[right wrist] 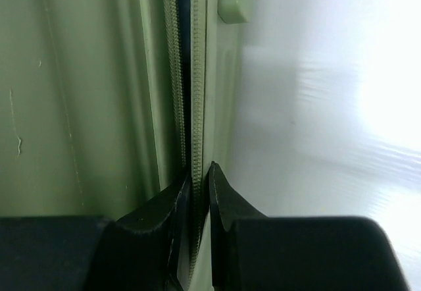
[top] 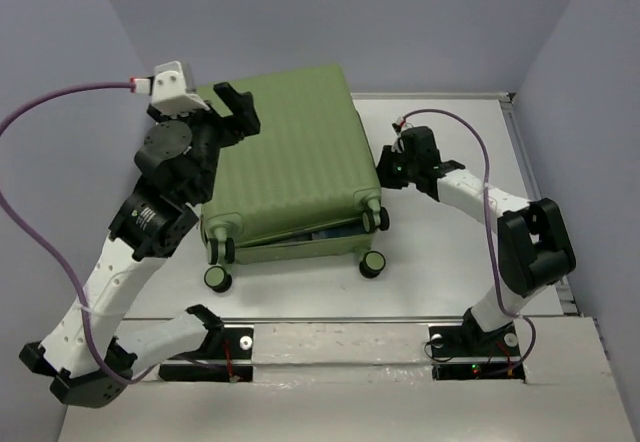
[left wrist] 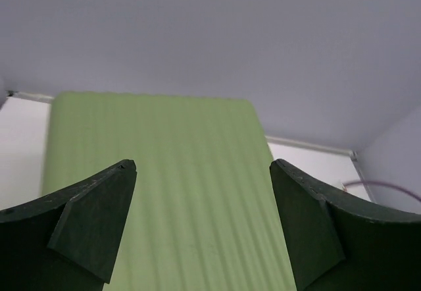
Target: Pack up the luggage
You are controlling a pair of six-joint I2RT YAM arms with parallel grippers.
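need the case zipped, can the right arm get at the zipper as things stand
Likely yes: the right gripper sits against the suitcase, fingers pinched around its zipper track, nothing between.

We find the widest free room on the bare table (top: 440, 262) right of the luggage (top: 290, 162), though the right arm (top: 470, 192) slants across it. Near the caster wheels (top: 372, 264), a strip of table lies open up to the arm bases (top: 470, 342). On the left, the left arm (top: 150, 222) crowds the space between luggage and wall (top: 60, 52). The left gripper (top: 238, 107) hangs spread over the far-left corner of the lid (top: 300, 132); the rest of the lid is unobstructed. The luggage gapes only narrowly at its near end. The right gripper (top: 385, 167) pinches the zipper track (right wrist: 197, 106) on the right side, with no gap to spare.
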